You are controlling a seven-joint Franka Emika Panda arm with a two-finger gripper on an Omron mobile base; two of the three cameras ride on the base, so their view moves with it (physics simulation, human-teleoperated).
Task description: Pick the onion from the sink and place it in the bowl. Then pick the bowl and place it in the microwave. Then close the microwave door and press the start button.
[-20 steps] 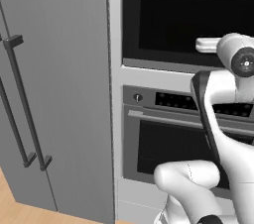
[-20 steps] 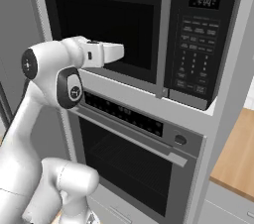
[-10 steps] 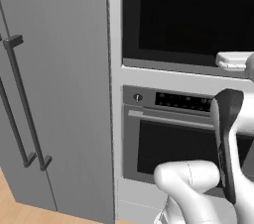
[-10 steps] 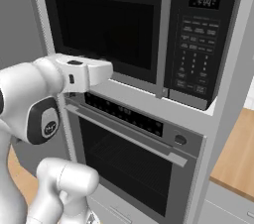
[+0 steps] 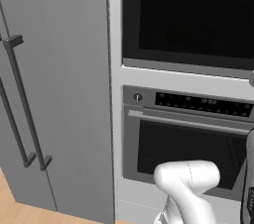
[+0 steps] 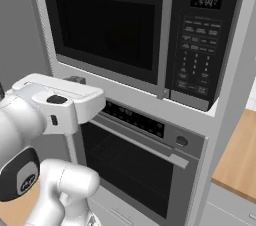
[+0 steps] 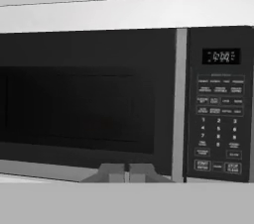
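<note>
The microwave is built in above the oven, and its black microwave door is closed, with a dark window and a vertical grey handle. Right of the handle is the keypad under a lit display. My gripper is shut on nothing, its two tips together below the door's lower edge, and it faces the door from a short way back. My white hand hangs in front of the oven's control strip. The onion, the bowl and the sink are out of view.
The wider oven with its bar handle and control strip sits right under the microwave. A tall grey fridge with long handles stands to the left. A wooden counter lies at the far right.
My hand has drawn back from the microwave door and dropped lower. The fingers are still shut.
</note>
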